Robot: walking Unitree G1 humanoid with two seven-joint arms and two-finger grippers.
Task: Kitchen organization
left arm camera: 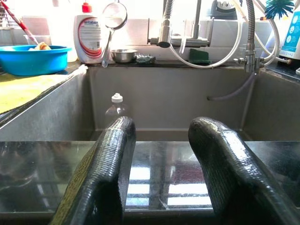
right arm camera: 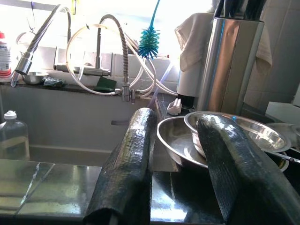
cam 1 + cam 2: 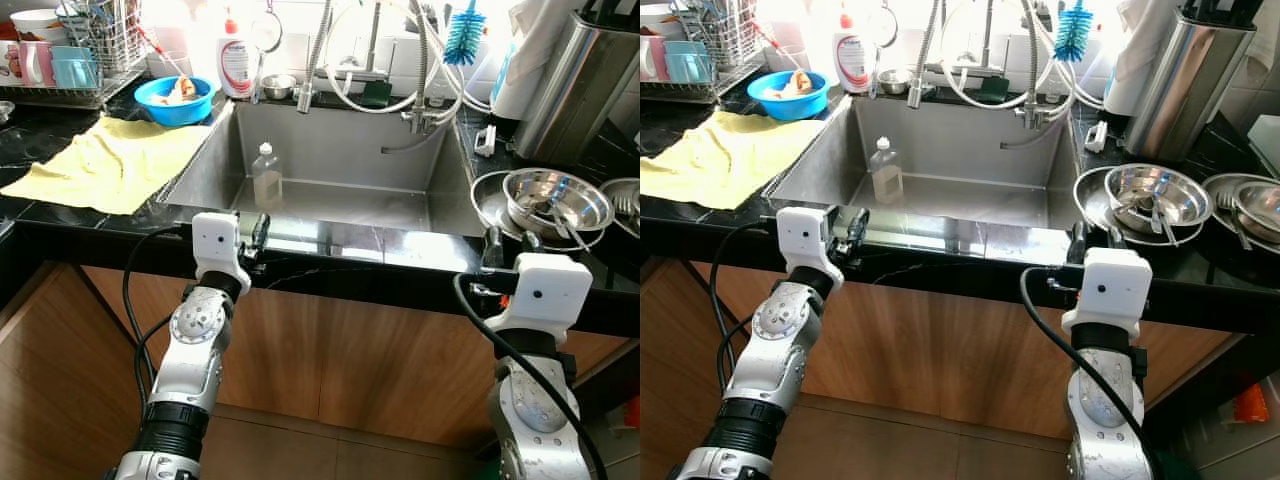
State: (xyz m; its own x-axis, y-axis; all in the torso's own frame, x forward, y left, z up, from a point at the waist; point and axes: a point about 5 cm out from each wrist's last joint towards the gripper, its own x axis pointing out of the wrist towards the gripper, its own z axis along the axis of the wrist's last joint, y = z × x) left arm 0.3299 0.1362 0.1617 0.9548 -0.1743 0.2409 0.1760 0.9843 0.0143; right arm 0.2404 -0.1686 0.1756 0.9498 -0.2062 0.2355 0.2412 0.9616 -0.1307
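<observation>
A steel sink (image 3: 200, 175) is set into a black surface (image 3: 60, 215), and both arms reach up to its front edge. The left end effector (image 1: 159, 154) sits at the front rim of the sink, left of middle, its two black fingers (image 1: 105, 173) parted with nothing between them. The right end effector (image 2: 183, 159) sits at the surface's edge to the right of the sink, just before a stack of steel bowls (image 3: 555, 200); its fingers (image 2: 129, 164) are likewise parted and hold nothing.

Inside the sink a clear bottle (image 3: 267, 176) with a white cap stands upright on the floor of the basin, towards the left wall. A faucet (image 3: 312, 60) with looped hoses hangs over the back of the sink, and a blue brush (image 3: 464, 35) stands behind it on the right.

On the surface left of the sink lies a yellow cloth (image 3: 105, 160), spread out and rumpled. Behind it are a blue bowl (image 3: 175, 100) with something in it, a white soap bottle (image 3: 236, 60) just beside the bowl, and a dish rack (image 3: 70, 60) with mugs. A small steel bowl (image 3: 278, 86) sits on the ledge behind the sink. To the right, a tall steel container (image 3: 575, 75) stands behind the bowls.
</observation>
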